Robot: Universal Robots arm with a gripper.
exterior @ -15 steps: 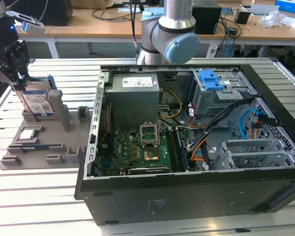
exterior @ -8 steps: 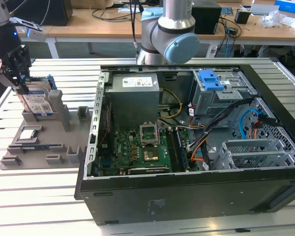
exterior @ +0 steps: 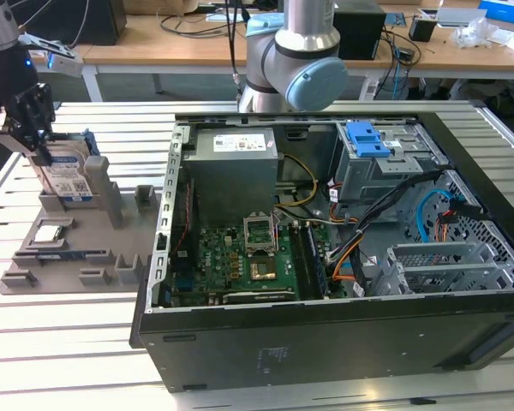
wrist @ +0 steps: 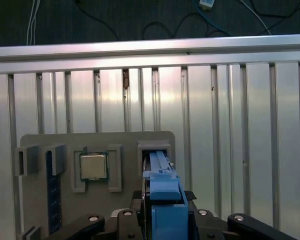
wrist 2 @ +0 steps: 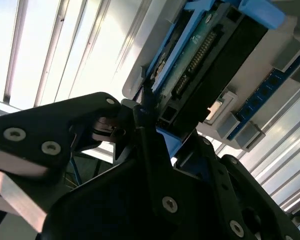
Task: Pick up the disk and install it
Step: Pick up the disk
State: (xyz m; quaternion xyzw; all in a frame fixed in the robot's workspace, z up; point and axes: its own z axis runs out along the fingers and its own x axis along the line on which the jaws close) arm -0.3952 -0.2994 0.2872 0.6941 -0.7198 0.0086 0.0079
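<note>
Black tool (exterior: 36,141), fingers closed on the top edge of the silver rectangular metal disk (exterior: 71,175) in its blue carrier. The disk stands on edge in a grey plastic fixture (exterior: 111,257) on the slatted bench (exterior: 68,342), directly beneath the tool and well apart from the open black computer case (exterior: 325,342).

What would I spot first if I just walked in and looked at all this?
First you'd spot the big open computer case in the middle of the exterior view, with its green board showing inside. At that view's left, the black tool is at the top edge of the disk. The disk stands on edge in a grey holder, near a small square chip.
</note>
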